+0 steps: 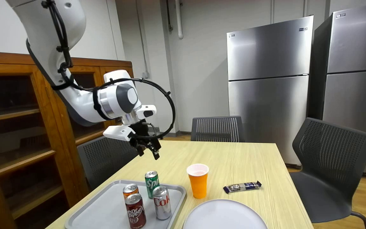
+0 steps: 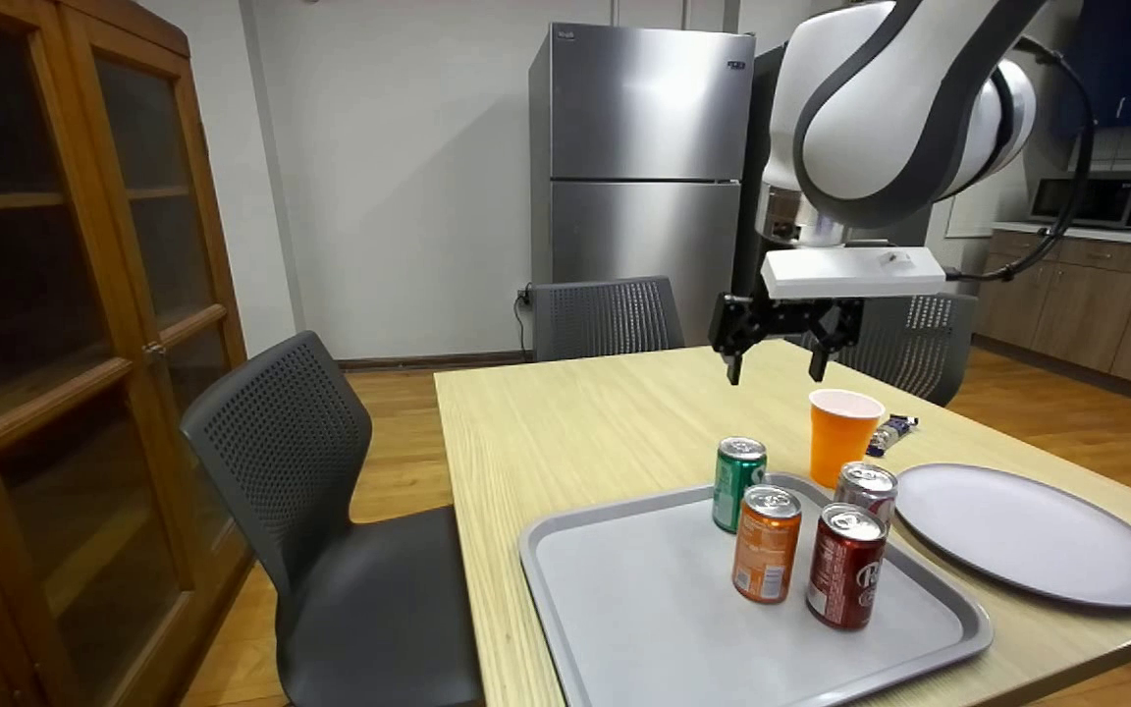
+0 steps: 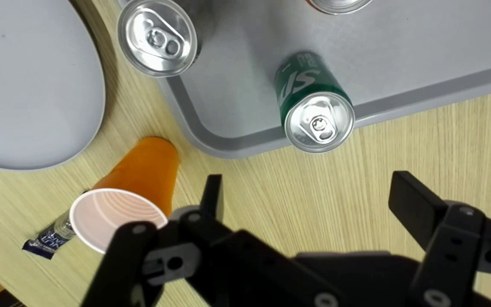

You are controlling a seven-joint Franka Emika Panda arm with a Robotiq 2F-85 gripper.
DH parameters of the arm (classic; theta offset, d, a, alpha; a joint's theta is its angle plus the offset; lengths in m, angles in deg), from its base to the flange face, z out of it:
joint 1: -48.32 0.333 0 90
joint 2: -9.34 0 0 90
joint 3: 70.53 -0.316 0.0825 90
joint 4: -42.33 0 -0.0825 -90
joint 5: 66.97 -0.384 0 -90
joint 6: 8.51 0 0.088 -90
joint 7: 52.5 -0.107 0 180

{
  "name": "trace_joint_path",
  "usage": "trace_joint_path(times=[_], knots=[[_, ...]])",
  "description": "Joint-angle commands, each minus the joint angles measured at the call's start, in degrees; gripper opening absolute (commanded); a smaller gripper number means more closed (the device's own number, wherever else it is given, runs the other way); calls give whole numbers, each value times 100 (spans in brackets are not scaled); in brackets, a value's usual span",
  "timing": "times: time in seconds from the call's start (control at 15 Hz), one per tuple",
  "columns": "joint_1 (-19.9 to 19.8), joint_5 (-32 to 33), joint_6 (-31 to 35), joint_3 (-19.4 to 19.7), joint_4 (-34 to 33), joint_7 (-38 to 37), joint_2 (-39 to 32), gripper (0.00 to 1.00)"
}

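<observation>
My gripper (image 1: 149, 155) hangs high above the wooden table, its jaws wide apart with only tabletop seen between them in the wrist view. A green Sprite can (image 3: 303, 76) stands upright at the tray's edge, ahead of the fingers (image 3: 416, 204). Beside the left finger in that view is an orange cup (image 3: 147, 170), upright and with a pale inside. The grey tray (image 2: 624, 628) also bears an orange can (image 2: 767, 550), a dark red Dr Pepper can (image 2: 845, 579) and a silver Diet Coke can (image 1: 162, 205), all upright. The gripper touches none of them.
A grey plate (image 2: 1027, 530) lies next to the tray, and a wrapped bar (image 1: 242, 187) rests on the table past the cup. Dark chairs (image 1: 326, 178) surround the table (image 1: 233, 159). A wooden cabinet (image 1: 43, 133) and steel refrigerators (image 1: 268, 82) stand behind.
</observation>
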Motion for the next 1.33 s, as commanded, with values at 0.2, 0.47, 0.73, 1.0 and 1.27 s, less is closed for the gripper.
trace_joint_path(times=[0.2, 0.47, 0.73, 1.0, 1.27], knots=[[142, 462, -34, -103, 63, -710, -38, 100], [213, 685, -31, -69, 59, -972, -220, 100], [269, 651, -39, -45, 23, -1057, -434, 100], [302, 513, -66, -36, -66, -1006, -649, 100], [298, 362, -51, -44, -204, -890, -872, 100]])
